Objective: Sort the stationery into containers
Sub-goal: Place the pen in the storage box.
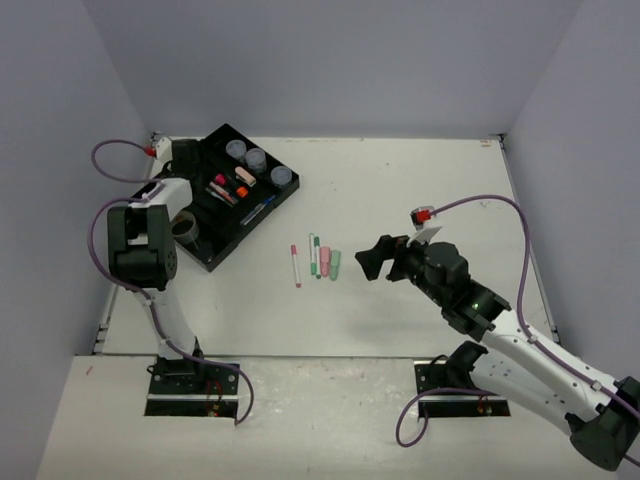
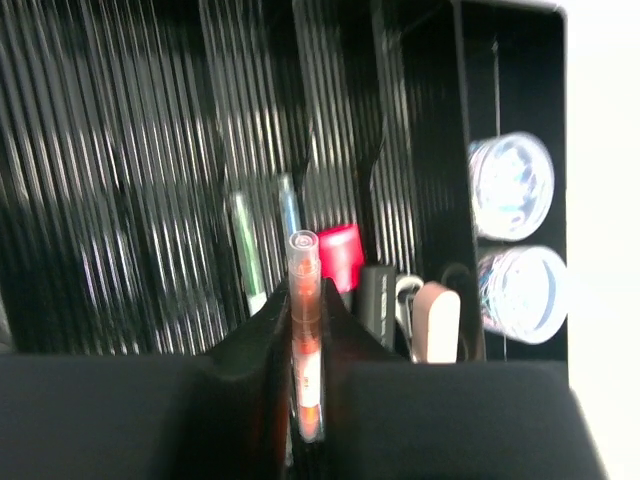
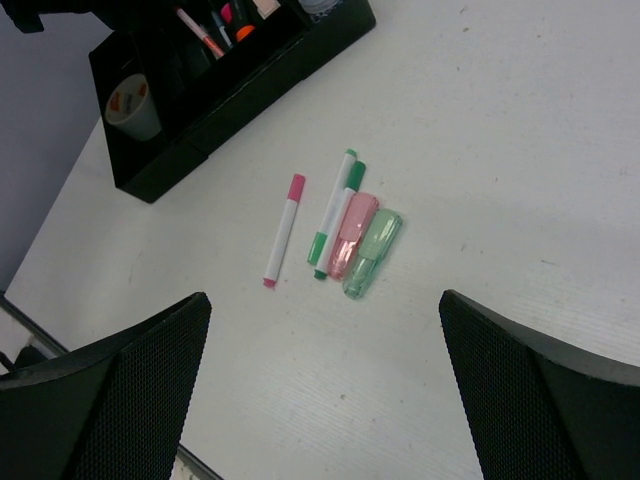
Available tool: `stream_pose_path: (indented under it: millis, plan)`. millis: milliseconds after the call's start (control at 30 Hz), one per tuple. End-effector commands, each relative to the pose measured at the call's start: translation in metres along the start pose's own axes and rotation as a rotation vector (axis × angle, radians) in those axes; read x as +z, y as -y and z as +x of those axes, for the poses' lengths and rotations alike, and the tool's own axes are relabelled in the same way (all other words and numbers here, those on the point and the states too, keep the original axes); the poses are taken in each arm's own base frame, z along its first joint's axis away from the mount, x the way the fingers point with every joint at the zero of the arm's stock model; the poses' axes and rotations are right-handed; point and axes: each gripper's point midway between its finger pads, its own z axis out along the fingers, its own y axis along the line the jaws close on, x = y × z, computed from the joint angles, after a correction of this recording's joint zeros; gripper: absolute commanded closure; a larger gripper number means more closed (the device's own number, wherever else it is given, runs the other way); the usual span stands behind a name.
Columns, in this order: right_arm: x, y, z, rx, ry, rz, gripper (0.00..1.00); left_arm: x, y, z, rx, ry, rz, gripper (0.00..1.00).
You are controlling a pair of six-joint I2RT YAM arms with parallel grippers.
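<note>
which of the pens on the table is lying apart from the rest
The white pen with pink ends, alone on the side toward the black tray. The two green-capped pens, pink marker and green marker lie bunched together.

left arm (image 1: 150, 250): black boxy joint housings, white tapered lower link, white block at the wrist
right arm (image 1: 520, 345): same build, with black housings, white links and a black rounded end cap
left gripper (image 2: 305, 300): smooth glossy black fingers (image 2: 250, 370), tapering to thin edges
right gripper (image 3: 325, 298): black fingers (image 3: 140, 385) with a fine mesh texture on the faces
left cable (image 1: 100, 232): purple, runs from the base up past the wrist
right cable (image 1: 485, 200): purple, second loop at the base
red connectors (image 1: 422, 214): one at each cable end
status LED (image 1: 477, 306): green, lit, on the right arm housing
base plates (image 1: 190, 385): flat black rectangles, one per arm
</note>
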Motion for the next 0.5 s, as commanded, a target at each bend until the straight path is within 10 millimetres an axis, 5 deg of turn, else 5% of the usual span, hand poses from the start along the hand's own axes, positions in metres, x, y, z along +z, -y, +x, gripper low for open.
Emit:
stream_pose_path:
  millis: [0,233,367,467]
  plan:
    - [0.004,0.001,-0.003,-0.008,-0.002,0.012,0.01,-0.014,0.012,-0.009,-0.061,0.026,0.066,0.54]
    - [0.009,0.004,0.000,-0.005,-0.019,0.035,0.01,-0.046,0.033,-0.026,-0.066,0.037,0.163,0.40]
    - [0.024,0.010,0.014,0.001,-0.110,0.100,0.01,-0.117,0.080,-0.064,-0.047,0.150,0.339,0.23]
    - [0.042,0.009,0.026,0.012,-0.211,0.141,0.01,-0.176,0.092,-0.068,-0.033,0.179,0.447,0.12]
